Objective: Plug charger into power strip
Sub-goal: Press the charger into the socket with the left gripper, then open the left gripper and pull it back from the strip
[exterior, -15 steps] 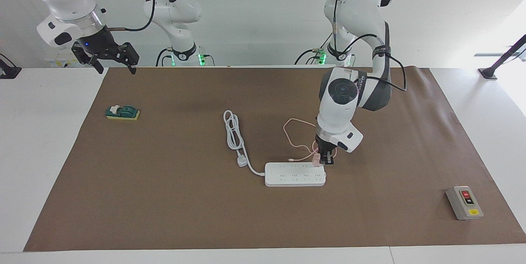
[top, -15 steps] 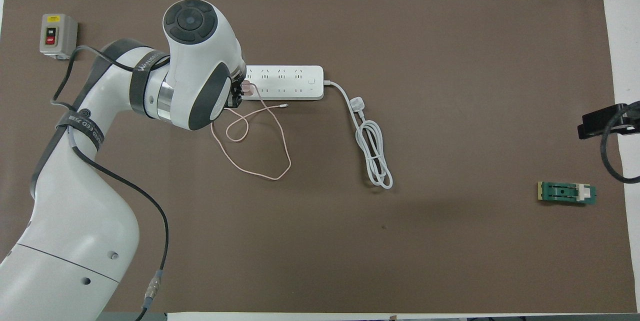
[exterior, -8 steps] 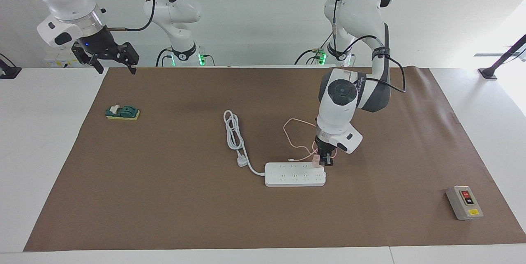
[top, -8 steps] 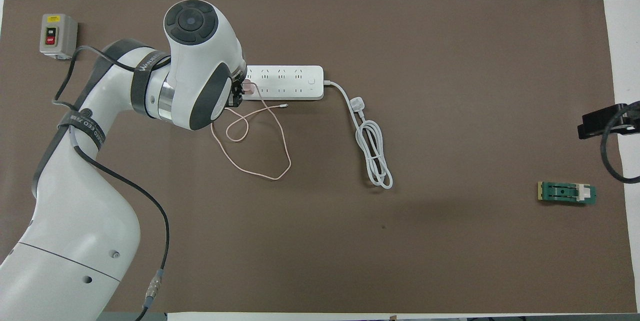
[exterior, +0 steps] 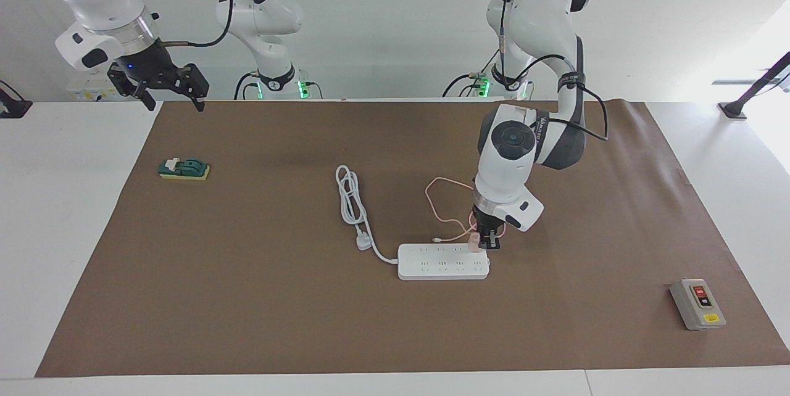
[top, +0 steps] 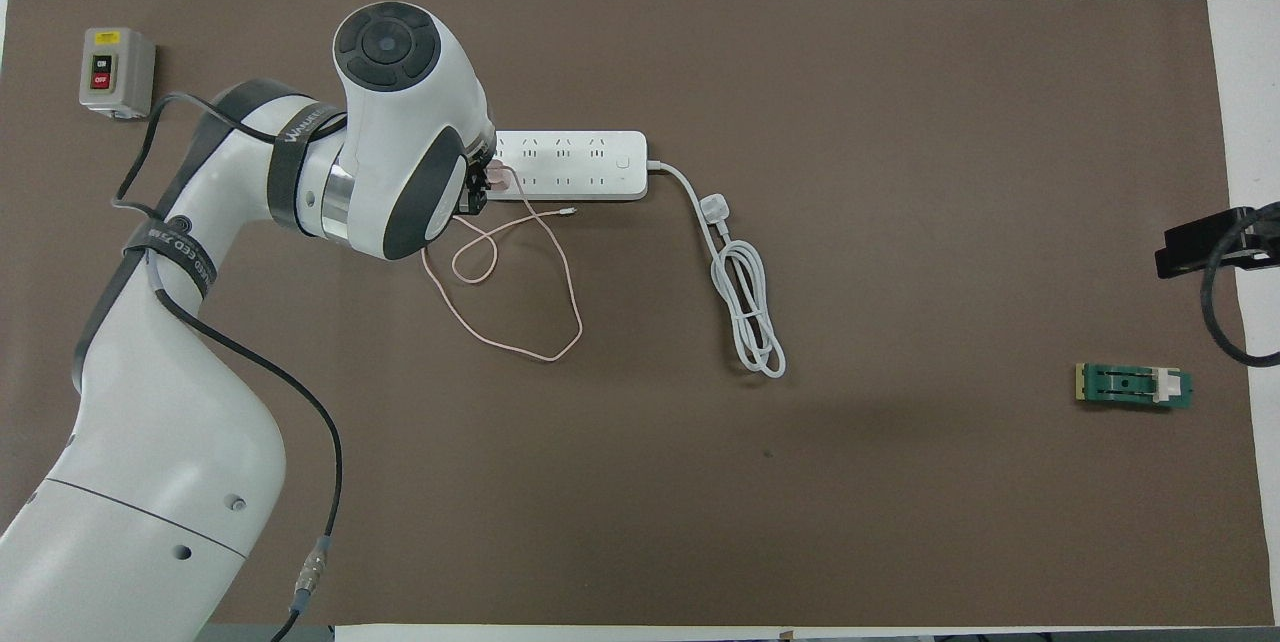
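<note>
The power strip (exterior: 443,261) (top: 570,165), a long white multi-socket bar, lies flat on the brown mat near the middle. The small pink charger (exterior: 474,242) (top: 498,180) stands on the strip's end toward the left arm's end of the table, on the socket row nearer the robots; its prongs are hidden. My left gripper (exterior: 487,243) (top: 478,192) points down and is shut on the charger. Its thin pink cable (exterior: 439,197) (top: 520,307) loops on the mat nearer the robots. My right gripper (exterior: 173,99) waits open, raised over the mat's edge.
The strip's thick white cord and three-pin plug (exterior: 363,243) (top: 716,209) lie coiled beside it. A grey box with red and black buttons (exterior: 697,303) (top: 115,70) sits at the left arm's end. A green switch block (exterior: 184,168) (top: 1133,386) lies at the right arm's end.
The left arm's wrist has shifted slightly and the charger has sunk a little lower onto the strip's end. The right arm has not moved.
</note>
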Available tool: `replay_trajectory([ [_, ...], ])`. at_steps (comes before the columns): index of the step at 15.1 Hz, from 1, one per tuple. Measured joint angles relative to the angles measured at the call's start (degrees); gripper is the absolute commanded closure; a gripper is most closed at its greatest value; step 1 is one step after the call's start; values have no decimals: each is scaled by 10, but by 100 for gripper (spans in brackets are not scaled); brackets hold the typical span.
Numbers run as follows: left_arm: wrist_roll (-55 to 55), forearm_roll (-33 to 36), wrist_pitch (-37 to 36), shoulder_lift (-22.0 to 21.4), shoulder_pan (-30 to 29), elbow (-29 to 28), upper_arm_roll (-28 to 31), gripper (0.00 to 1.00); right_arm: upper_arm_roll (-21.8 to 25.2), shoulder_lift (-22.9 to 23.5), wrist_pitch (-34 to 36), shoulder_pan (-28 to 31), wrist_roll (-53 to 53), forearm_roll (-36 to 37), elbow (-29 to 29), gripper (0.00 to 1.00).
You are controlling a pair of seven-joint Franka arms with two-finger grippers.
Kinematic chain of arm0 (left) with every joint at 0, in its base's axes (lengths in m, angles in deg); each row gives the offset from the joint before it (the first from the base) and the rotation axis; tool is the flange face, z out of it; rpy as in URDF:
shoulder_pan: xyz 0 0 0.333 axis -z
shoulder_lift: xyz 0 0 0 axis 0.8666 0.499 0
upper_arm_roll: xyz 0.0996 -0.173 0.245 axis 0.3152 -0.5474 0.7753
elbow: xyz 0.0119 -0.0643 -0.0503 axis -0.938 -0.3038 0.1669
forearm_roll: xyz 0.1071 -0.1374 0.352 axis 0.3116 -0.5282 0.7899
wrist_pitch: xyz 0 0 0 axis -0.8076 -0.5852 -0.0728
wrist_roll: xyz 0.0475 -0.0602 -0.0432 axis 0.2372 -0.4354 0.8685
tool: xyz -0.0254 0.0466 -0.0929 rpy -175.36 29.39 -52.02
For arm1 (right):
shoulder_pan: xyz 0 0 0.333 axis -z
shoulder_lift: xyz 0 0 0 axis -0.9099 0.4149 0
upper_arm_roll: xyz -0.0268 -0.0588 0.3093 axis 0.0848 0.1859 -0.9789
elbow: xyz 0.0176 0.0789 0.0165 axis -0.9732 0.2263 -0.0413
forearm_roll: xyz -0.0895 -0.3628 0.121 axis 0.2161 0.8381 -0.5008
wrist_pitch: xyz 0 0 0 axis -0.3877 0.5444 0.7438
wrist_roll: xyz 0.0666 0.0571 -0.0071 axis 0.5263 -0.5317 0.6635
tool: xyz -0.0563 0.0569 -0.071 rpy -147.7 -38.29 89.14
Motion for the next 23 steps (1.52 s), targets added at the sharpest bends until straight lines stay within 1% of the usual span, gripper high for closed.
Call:
replay_trajectory([
  [5,-1,1,6,8,1,0,0,100,0,0,0,0,0,0,0,0],
  [13,-2,4,7,9,1,0,0,100,0,0,0,0,0,0,0,0],
  [14,-4,4,7,9,1,0,0,61,0,0,0,0,0,0,0,0],
  [15,-7,4,8,9,2,0,0,37,0,0,0,0,0,0,0,0],
  [16,-9,4,9,10,2,0,0,30,0,0,0,0,0,0,0,0],
  [17,-11,4,9,11,2,0,0,16,0,0,0,0,0,0,0,0],
  [20,-14,4,-3,-2,1,11,4,0,0,0,0,0,0,0,0,0],
  [23,-51,4,-46,-37,-8,22,9,0,0,0,0,0,0,0,0,0],
])
